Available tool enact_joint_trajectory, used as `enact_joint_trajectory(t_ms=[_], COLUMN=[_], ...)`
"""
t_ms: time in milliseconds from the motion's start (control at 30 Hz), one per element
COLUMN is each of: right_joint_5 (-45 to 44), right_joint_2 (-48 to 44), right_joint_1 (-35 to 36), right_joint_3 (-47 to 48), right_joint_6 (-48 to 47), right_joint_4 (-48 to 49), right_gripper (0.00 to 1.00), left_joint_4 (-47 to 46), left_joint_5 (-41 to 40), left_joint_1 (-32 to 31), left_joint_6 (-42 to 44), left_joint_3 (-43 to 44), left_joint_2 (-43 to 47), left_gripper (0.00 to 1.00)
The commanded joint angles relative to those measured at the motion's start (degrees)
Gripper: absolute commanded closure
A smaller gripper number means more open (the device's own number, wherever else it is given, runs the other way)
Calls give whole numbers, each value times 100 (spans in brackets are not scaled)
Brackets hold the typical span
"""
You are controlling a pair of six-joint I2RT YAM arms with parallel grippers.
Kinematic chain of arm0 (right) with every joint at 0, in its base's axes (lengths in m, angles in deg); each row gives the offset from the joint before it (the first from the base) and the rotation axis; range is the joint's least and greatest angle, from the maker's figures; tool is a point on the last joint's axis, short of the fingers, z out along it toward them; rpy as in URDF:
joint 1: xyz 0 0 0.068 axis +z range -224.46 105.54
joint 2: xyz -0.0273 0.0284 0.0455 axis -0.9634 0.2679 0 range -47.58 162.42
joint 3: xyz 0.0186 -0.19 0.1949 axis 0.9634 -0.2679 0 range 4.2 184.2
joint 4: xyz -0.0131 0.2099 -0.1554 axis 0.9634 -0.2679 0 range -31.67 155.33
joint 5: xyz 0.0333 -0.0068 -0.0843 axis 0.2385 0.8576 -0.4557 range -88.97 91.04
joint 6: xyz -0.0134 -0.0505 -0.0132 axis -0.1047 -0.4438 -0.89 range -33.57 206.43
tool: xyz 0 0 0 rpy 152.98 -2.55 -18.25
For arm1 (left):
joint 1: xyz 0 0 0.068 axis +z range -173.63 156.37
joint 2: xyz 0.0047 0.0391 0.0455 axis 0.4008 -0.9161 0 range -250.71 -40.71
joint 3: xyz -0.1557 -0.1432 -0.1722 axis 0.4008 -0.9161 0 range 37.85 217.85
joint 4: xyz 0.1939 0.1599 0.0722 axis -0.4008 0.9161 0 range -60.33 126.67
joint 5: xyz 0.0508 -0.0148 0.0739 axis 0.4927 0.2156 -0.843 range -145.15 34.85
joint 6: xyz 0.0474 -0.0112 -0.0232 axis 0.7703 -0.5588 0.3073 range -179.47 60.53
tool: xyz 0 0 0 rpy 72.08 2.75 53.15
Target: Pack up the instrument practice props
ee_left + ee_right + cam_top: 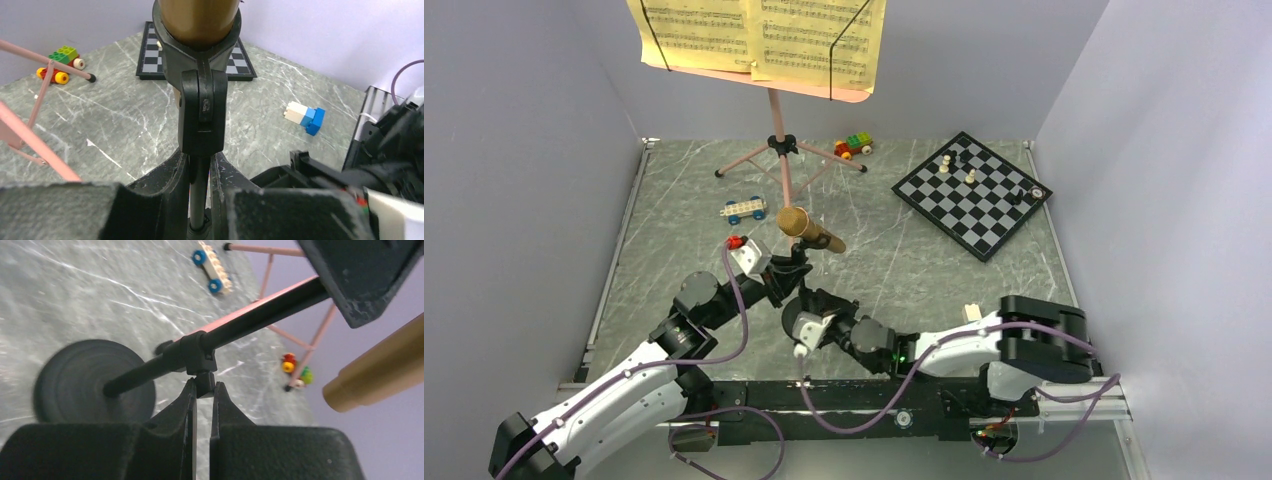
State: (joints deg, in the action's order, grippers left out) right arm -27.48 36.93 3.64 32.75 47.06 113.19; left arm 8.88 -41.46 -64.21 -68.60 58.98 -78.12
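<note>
The left claw (201, 172) is closed narrowly around the thin upper rod of the black mic stand (145, 372), just below the clip in which the gold-brown microphone (197, 20) is cradled. The microphone is thus carried directly above this claw, its body angled away from it. Beyond the claw and to its left, the legs of the pink music stand (776, 140) are spread close by, with the yellow sheet-music pages (814, 35) held high on its desk. To the right, the right claw (202, 396) is pinched shut on the small clamp knob (204, 381) at the joint of the rod. The round base (85, 382) is seen below and to the left of this claw; whether it is resting on the table cannot be told. Neither prop is packed yet. Several faults are to be feared. The knob is small, so the right pinch may be lost if it is twisted or pulled off-axis. If the clamp is loosened while the rod is tilted, the upper section may be dropped or slid suddenly. The microphone may be shaken out of its clip by a sharp tilt. The pink legs may be struck during a swing, and the tall stand with its pages toppled.
</note>
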Motion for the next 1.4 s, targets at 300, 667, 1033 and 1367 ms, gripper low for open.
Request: enact_joint_trajectory(t_ms=[300, 667, 1033, 1367], right_joint_5=[-1624, -798, 3026, 6538], right_joint_2=[738, -951, -2357, -1016], right_joint_1=[337, 310, -2130, -3643], right_joint_3=[391, 1017, 845, 769], right_joint_6=[-1450, 1369, 6078, 7892], right_joint_4=[631, -2442, -3777, -2282], right_gripper=[100, 25, 19, 7], left_joint_4=[404, 270, 198, -225], left_joint_5=[99, 83, -144, -473], left_joint_1=[-131, -130, -163, -281], left_joint_6=[-291, -251, -161, -117], left_joint_3=[27, 4, -20, -248], left_joint_2=[32, -46, 123, 343], left_gripper=[100, 100, 100, 100])
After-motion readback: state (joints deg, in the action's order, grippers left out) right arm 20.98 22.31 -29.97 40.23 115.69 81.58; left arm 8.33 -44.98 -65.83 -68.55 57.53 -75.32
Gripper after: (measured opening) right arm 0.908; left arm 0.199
